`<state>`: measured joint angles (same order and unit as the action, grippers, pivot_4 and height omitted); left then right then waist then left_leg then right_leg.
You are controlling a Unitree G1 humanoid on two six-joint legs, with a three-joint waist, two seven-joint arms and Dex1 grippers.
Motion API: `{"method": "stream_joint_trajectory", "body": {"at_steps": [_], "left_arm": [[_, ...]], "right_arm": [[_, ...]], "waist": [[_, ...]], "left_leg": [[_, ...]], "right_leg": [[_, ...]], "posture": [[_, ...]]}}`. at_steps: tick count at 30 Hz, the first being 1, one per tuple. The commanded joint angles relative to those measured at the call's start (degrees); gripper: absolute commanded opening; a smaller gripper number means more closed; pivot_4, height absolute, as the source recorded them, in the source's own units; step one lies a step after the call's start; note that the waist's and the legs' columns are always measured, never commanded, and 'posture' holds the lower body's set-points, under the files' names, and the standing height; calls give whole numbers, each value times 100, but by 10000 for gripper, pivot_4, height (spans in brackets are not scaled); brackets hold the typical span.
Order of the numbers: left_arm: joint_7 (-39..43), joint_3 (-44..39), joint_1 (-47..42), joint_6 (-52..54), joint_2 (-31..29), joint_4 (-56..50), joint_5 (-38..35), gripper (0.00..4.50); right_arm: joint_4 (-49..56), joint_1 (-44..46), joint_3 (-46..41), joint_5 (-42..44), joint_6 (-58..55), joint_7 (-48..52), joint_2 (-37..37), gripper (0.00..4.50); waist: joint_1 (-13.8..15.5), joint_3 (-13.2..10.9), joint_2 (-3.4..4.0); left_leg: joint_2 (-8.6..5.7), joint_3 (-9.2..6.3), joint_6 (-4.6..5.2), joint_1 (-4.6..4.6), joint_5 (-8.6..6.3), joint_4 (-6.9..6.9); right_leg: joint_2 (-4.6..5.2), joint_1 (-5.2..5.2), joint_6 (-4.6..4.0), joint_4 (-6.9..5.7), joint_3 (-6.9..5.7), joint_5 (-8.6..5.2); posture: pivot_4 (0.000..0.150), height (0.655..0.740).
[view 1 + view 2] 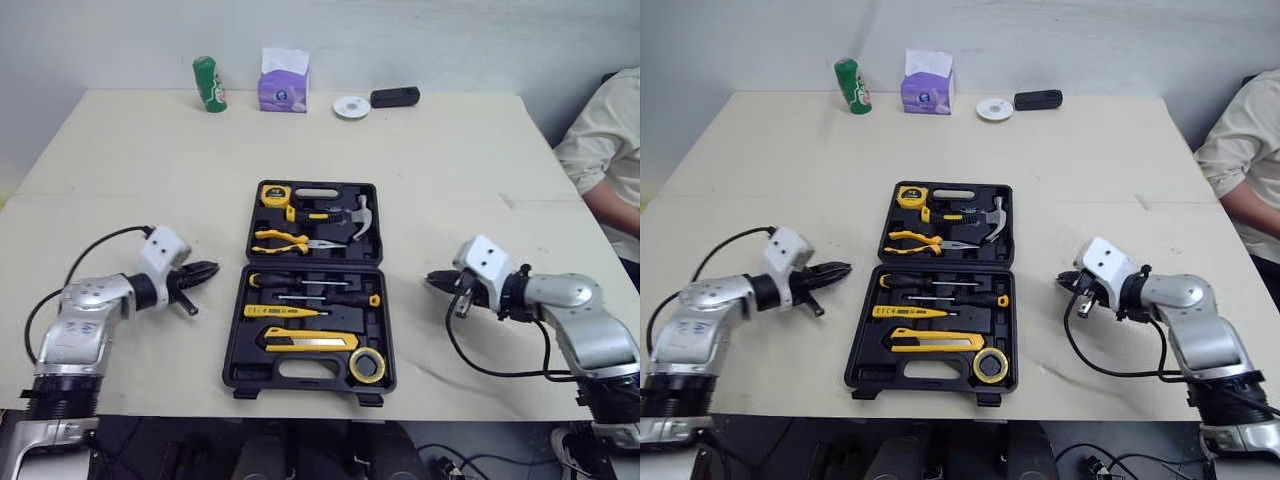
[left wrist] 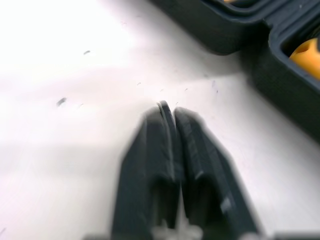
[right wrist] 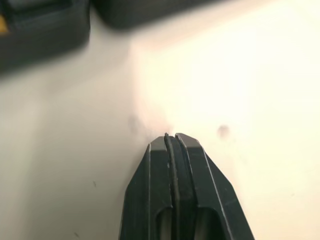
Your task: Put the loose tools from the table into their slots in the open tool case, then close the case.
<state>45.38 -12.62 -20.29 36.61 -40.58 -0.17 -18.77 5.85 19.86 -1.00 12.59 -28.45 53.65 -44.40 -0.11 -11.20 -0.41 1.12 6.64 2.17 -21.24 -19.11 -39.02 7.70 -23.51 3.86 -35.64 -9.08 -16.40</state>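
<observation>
Two hands, fingers pressed together and empty: left hand [image 1: 205, 270] and right hand [image 1: 435, 281] flank the open tool case [image 1: 236, 345], tools [image 1: 310, 341] slotted, on the pale bench [image 1: 130, 150]. Green can [image 1: 209, 84], tissue box [image 1: 284, 80] by the wall; seated person [image 1: 612, 150] alongside.

Large beige table [image 1: 450, 170] against plain pale wall [image 1: 450, 40]; person [image 1: 610, 150] at right edge.

The table [image 1: 450, 180] is being lit softly and evenly from above; faint shadows are being cast around the tool case [image 1: 312, 263], while the tabletop is being washed out by glare in the left wrist view.
</observation>
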Motion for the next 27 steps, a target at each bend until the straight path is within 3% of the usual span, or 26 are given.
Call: {"method": "stream_joint_trajectory", "body": {"at_steps": [1, 4, 5, 7, 8, 17, 24, 27], "left_arm": [[-239, -224, -483, 1038, -79, -617, -565, 21164], [-798, -125, -1109, 1863, 48, -336, -533, 33192], [-1052, -109, -1375, 2336, 114, -128, -516, 39183], [-1329, -66, -1719, 3005, 186, 140, -522, 45000], [-1364, -161, -1929, 3414, 311, 223, -700, 45000], [-1843, 377, -2447, 3269, 672, 946, -333, 45000], [-1935, 481, -2577, 2931, 831, 1309, -212, 45000], [-1939, 616, -2561, 2756, 868, 1352, -118, 37184]], "right_arm": [[319, 442, -179, 121, -761, -337, -59, 14887], [150, 1075, -81, 159, -1587, -656, 63, 28710], [104, 1316, -55, 233, -1907, -744, 155, 34914], [60, 1653, -30, 344, -2347, -877, 332, 42867], [18, 1863, -54, 434, -2669, -989, 496, 44567], [-694, 2739, -111, 521, -3986, -1985, 1535, 44567], [-948, 2845, -36, 488, -4038, -2329, 1785, 44567], [-1057, 2837, 11, 461, -3938, -2403, 1843, 45000]], "waist": [[4, 0, 0], [5, 0, 0], [5, -1, 0], [6, -1, -1], [-7, -1, -1], [-14, -1, -2], [-17, -1, -1], [-18, -1, -1]], "left_leg": [[0, 0, -1, 0, -1, 0], [-4, 0, -2, -3, -2, 0], [-4, 0, -2, -4, -2, 1], [-5, 0, -1, -10, 1, 0], [-5, 0, -1, -11, 3, 0], [-5, 6, -4, -22, 8, -1], [-7, 8, -4, -25, 9, -1], [-7, 10, -6, -25, 9, -1]], "right_leg": [[0, 0, 0, 1, 0, 0], [2, 0, 0, -2, 0, 0], [-3, 0, 1, -15, -1, 0], [-6, -3, 1, -14, -3, 1], [-10, -4, 1, -15, -3, 1], [-17, -17, 1, -16, -1, 1], [-17, -21, 1, -18, 0, 1], [-17, -21, 1, -18, 1, 0]], "posture": [[1500, 7316], [1500, 7316], [1500, 7316], [1500, 7316], [1500, 7316], [1500, 7316], [1500, 7316], [1500, 7316]]}}
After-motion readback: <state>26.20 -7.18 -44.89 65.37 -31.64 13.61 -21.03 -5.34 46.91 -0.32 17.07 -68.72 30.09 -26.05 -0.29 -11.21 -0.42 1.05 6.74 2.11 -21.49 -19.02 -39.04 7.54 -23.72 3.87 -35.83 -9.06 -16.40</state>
